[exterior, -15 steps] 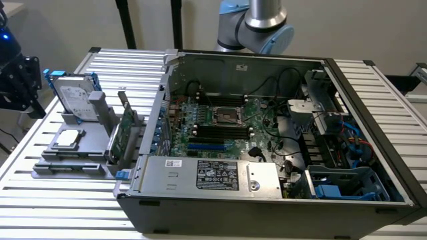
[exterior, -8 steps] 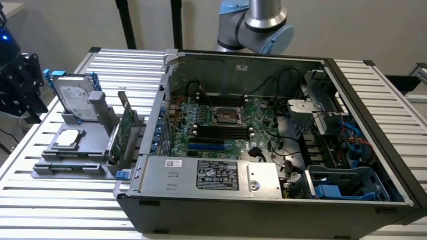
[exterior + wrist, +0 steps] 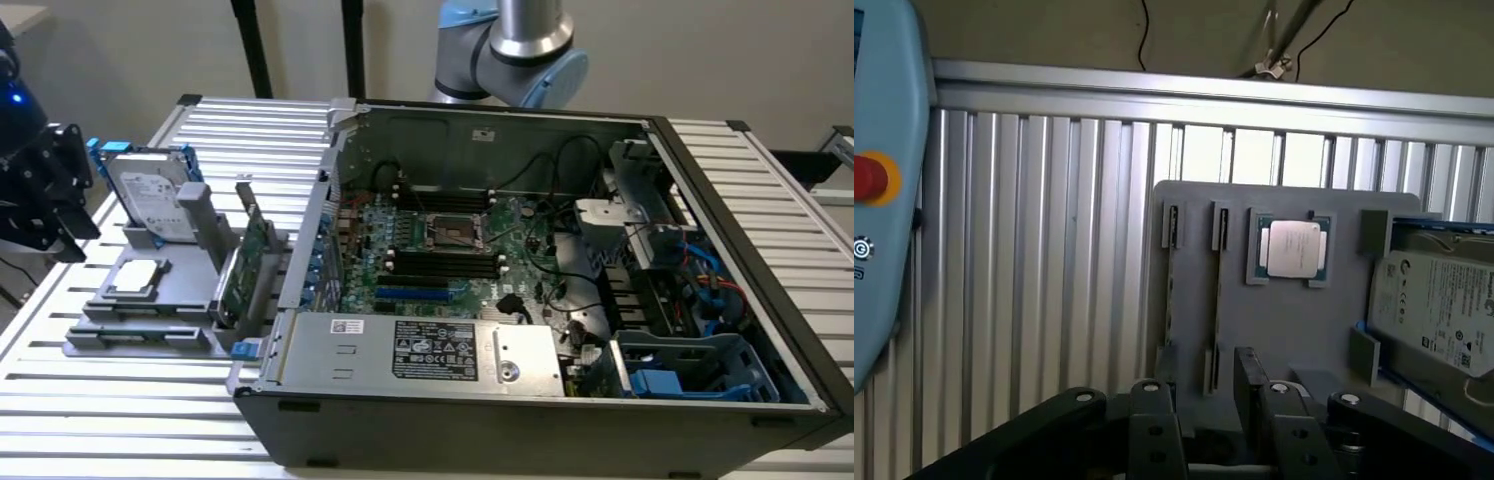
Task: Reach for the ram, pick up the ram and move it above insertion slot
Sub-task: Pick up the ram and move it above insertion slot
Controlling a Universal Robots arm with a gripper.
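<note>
Gripper (image 3: pixel 1204 412) at tray (image 3: pixel 1294 335) with processor (image 3: pixel 1294 247)

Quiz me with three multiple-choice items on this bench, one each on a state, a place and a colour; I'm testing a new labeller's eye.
1. How is the computer case? A closed; B open, its inside showing; C upside down.
2. Where does the silver-topped chip lie? A on the gray holder; B inside the case; C on bare table slats.
3. What colour are the rails on the hard drive? A red; B blue; C yellow.

Answers: 1 B, the motherboard is in plain sight. 2 A, it sits in a recess of the holder beside the drive. 3 B, blue strips edge the drive.
</note>
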